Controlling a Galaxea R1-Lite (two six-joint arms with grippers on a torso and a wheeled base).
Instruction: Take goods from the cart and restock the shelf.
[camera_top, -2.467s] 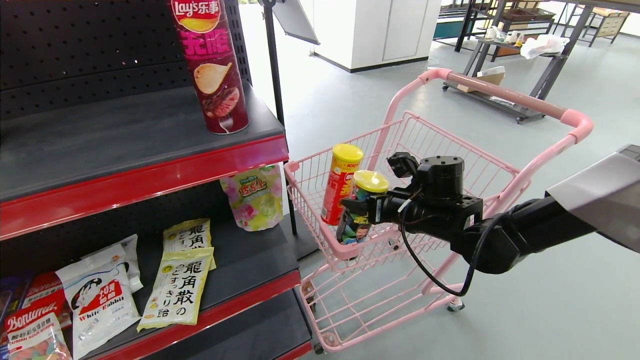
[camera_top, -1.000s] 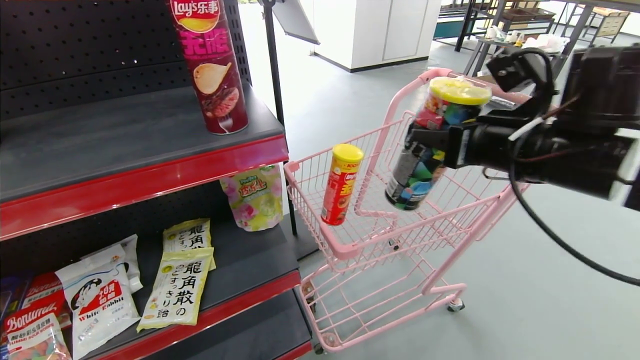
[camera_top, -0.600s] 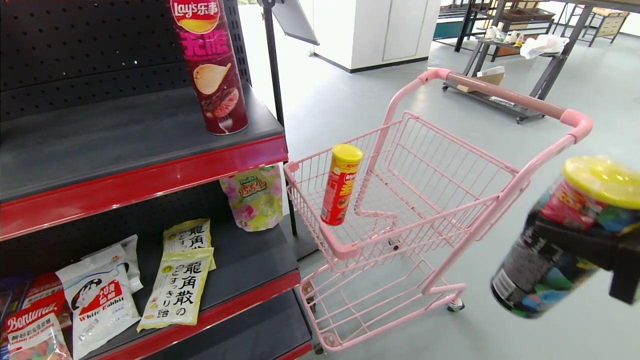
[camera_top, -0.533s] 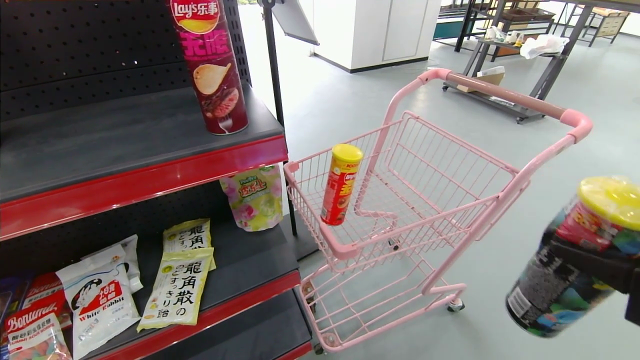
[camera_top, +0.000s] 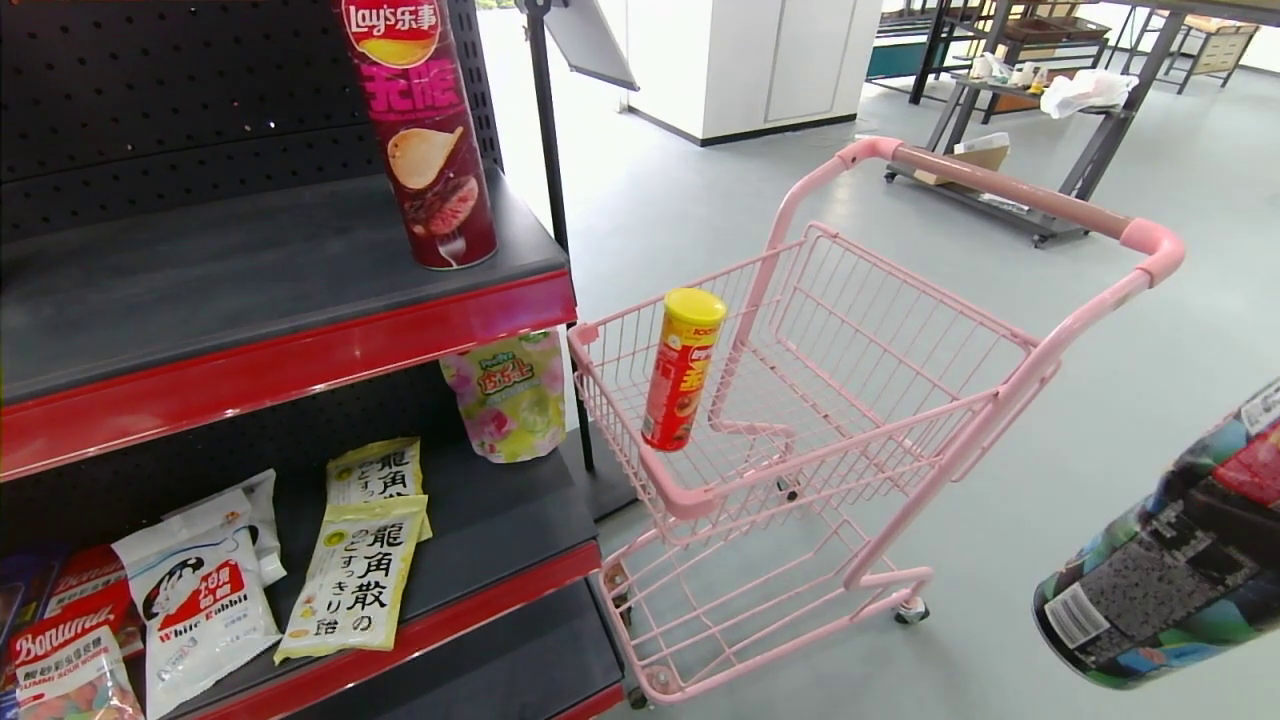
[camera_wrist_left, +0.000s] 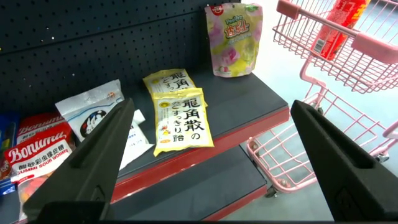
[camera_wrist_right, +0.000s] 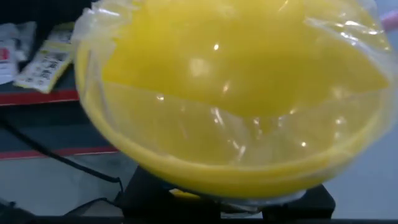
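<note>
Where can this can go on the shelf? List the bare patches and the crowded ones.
Free for the multicoloured can: the upper shelf left of the tall purple can; the lower shelf at its right end, in front of the green pouch, beside the yellow packets. Crowded: the lower shelf's left end, with overlapping snack bags.

We are logging cart (camera_top: 676, 492): pink wire mesh, pink frame, duller rose handle bar. Slim can (camera_top: 683, 370) inside is showing yellow lid, red-and-yellow body. We are noting multicoloured can (camera_top: 1165, 575): black panel, white barcode patch, green, blue and red patches; lid (camera_wrist_right: 236, 87) yellow under clear film. Tall can (camera_top: 428, 140) is showing magenta-maroon, pale chip picture. We are recording shelf (camera_top: 300, 355): dark grey boards, red front edges, black pegboard. Packets (camera_top: 355, 580): yellow, black characters. Bag (camera_top: 200, 605): white, red-and-black print. Pouch (camera_top: 508, 395): yellow-green, pink flowers. Left gripper (camera_wrist_left: 211, 104): black fingers (camera_wrist_left: 93, 168).
</note>
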